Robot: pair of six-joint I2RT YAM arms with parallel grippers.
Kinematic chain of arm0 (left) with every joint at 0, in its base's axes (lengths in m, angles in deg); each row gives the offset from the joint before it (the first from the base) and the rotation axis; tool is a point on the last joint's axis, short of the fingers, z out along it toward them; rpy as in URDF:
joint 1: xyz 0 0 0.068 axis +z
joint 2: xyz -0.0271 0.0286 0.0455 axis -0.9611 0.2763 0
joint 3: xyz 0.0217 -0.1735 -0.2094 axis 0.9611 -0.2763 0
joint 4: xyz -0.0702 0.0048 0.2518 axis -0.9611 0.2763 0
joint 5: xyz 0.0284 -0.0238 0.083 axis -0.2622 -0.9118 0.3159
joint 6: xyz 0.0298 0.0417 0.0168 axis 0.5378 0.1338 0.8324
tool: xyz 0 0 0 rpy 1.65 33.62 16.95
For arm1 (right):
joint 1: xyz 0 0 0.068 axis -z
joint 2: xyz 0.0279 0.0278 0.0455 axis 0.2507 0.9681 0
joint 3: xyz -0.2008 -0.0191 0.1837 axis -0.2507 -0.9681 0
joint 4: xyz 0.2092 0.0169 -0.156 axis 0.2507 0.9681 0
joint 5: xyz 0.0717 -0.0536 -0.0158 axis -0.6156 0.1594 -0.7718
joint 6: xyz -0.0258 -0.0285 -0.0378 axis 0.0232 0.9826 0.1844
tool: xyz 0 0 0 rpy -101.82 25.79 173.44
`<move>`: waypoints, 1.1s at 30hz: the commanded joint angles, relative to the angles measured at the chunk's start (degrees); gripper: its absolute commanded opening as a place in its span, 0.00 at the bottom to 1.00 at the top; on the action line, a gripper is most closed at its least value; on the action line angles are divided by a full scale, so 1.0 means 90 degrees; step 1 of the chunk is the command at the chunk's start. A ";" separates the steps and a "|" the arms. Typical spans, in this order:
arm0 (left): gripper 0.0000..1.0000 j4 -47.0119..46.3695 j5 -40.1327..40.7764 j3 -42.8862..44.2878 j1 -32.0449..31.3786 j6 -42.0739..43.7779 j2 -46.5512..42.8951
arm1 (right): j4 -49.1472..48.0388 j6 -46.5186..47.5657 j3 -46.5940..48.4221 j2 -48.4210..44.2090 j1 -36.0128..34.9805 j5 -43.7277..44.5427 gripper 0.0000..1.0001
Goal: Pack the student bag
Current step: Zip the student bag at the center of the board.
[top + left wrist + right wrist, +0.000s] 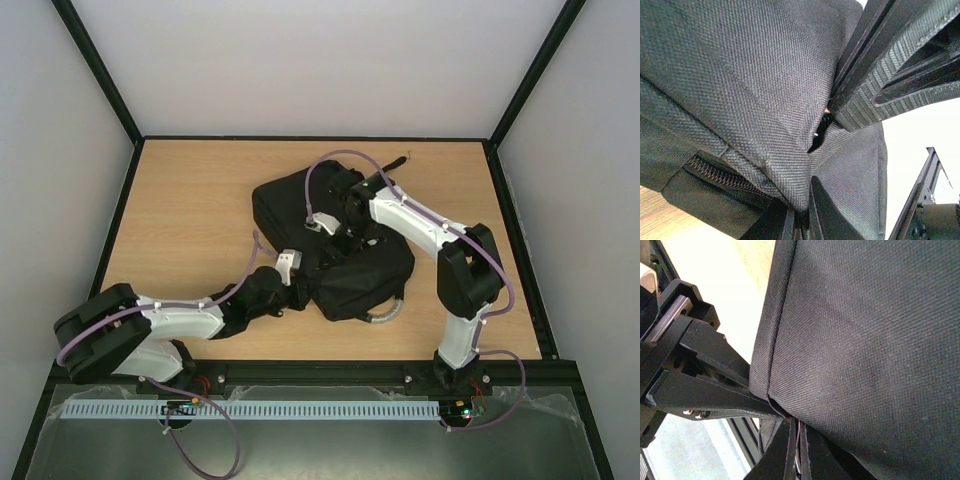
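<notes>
My left gripper (801,219) is closed. Its two fingers (774,227) pinch a fold of the bag (740,75), and the woven black cloth rises straight out of the pinch and fills most of the left wrist view. Just left of the pinch a zipper (715,172) runs along a seam, with a strip of the table (660,220) showing beneath it. Up and to the right a ribbed black finger (880,85) presses into the same cloth. It looks like my other arm's, though I cannot be sure from here.

My right gripper (799,440) is closed too, clamped on a hemmed edge of the bag, whose cloth spreads up and to the right across that view. A black finger assembly (700,380) comes in from the left and meets the same edge just above my fingertips.

From above, a grey loop handle (387,313) sticks out at the bag's near right corner. My left gripper reaches in low from the near left to the bag's near edge. My right gripper comes down on its middle from the right. The two are close together. The bag lies mid-table, a little toward the far side, and a thin black strap (395,162) trails off its far right corner.
</notes>
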 commanded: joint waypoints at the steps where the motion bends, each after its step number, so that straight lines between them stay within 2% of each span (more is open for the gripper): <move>1: 0.02 0.0020 0.0260 -0.0339 -0.0041 -0.0037 -0.0377 | 0.0296 0.0005 0.0271 0.0087 0.0329 0.0792 0.01; 7: 0.02 0.0260 0.0582 -0.0649 -0.0027 -0.0157 -0.0781 | 0.0615 0.0257 0.0378 0.0083 0.0747 0.0768 0.01; 17: 0.02 0.0356 0.0606 -0.0826 0.0096 -0.0191 -0.0953 | 0.0734 0.0395 0.0077 -0.0267 0.0908 0.0894 0.01; 22: 0.02 0.0675 0.0755 -0.0781 0.0138 -0.0158 -0.1103 | 0.0758 0.0533 0.0073 -0.0254 0.0982 0.1398 0.01; 33: 0.02 0.1327 0.0906 -0.1144 0.0590 -0.0181 -0.1953 | 0.0757 0.0876 0.0059 0.0017 0.2158 0.2136 0.01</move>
